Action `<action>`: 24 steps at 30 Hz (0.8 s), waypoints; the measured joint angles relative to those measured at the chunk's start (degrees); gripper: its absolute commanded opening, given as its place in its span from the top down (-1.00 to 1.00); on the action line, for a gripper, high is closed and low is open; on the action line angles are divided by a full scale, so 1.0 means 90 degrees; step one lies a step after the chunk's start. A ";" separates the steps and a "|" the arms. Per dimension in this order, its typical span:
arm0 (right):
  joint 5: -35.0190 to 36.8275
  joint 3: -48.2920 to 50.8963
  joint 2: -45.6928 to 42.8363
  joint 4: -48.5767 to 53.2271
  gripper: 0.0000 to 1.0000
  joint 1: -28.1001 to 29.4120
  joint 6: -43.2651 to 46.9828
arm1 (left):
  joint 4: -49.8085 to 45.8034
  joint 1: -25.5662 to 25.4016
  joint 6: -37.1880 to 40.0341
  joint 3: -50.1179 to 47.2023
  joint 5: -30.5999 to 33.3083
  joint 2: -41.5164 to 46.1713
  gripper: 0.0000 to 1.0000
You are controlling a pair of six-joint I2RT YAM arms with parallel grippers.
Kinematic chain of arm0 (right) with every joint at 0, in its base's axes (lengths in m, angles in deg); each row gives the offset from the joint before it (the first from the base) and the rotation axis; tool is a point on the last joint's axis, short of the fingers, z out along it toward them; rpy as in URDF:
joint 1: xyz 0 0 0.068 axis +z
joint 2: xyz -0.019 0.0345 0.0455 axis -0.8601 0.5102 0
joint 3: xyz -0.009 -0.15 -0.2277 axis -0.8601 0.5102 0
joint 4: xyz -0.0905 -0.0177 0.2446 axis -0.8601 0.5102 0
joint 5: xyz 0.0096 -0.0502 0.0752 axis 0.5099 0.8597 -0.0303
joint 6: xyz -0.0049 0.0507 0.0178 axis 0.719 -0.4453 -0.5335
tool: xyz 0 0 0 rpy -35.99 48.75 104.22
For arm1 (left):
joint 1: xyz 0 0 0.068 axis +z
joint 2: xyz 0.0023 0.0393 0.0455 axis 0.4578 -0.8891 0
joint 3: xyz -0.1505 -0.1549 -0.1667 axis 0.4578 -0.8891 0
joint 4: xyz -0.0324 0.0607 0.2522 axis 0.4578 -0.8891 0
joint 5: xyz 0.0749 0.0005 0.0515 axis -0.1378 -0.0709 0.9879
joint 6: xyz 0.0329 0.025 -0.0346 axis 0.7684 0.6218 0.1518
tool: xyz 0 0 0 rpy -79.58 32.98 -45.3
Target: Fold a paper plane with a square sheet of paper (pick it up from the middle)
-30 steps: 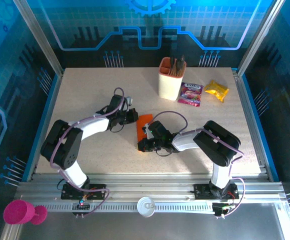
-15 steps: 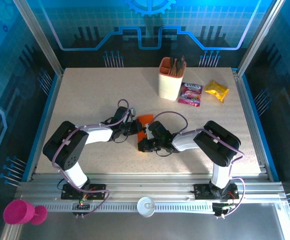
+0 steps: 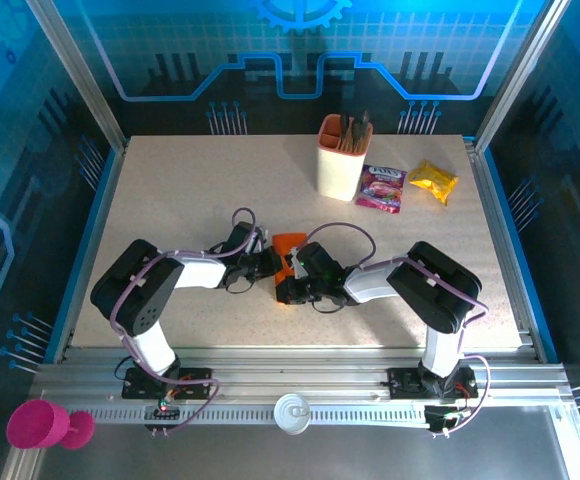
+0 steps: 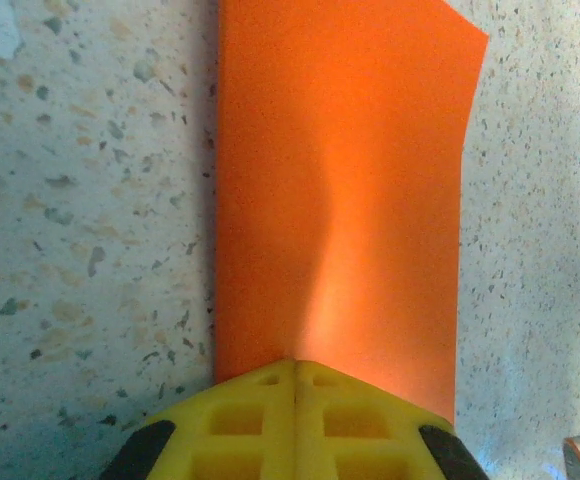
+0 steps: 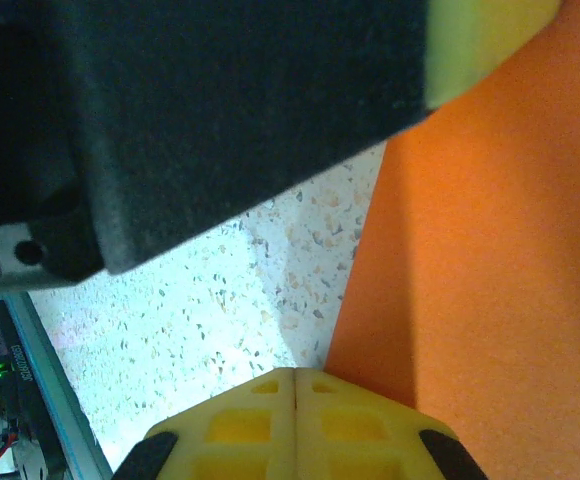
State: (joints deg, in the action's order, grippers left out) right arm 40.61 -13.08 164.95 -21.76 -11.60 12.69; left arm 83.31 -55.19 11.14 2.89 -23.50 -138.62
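The square sheet of paper (image 3: 288, 248) is bright orange and lies flat on the table, folded to a narrow strip with one slanted corner. My left gripper (image 3: 273, 263) is shut, its yellow tips (image 4: 295, 362) resting on the near end of the paper (image 4: 340, 190). My right gripper (image 3: 284, 290) is shut too, low on the table, with its tips (image 5: 296, 372) against the left edge of the paper (image 5: 500, 250). The left gripper's black body (image 5: 220, 110) crosses the top of the right wrist view, just above the paper.
A peach cup (image 3: 341, 158) holding utensils stands at the back. A purple snack packet (image 3: 382, 187) and a yellow one (image 3: 434, 181) lie to its right. A pink cup (image 3: 38, 424) sits off the table at the front left.
My left gripper has swung down and toward the front, from behind the paper's left side onto the paper. The right arm and the paper have stayed put.
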 measured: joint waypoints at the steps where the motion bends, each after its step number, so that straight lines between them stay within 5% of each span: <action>1: 0.0005 0.0000 0.0000 -0.0012 1.00 0.0000 0.0000 | -0.0024 0.0012 0.0000 0.0039 -0.0022 -0.0024 1.00; 24: 0.0148 0.0085 0.0002 -0.0228 1.00 0.0029 0.0053 | -0.1054 0.0602 0.0287 0.1877 -0.0097 -0.1166 1.00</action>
State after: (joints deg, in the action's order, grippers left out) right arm 41.95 -12.32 164.97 -23.81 -11.34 13.17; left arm 73.82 -49.77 13.72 19.79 -24.38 -149.12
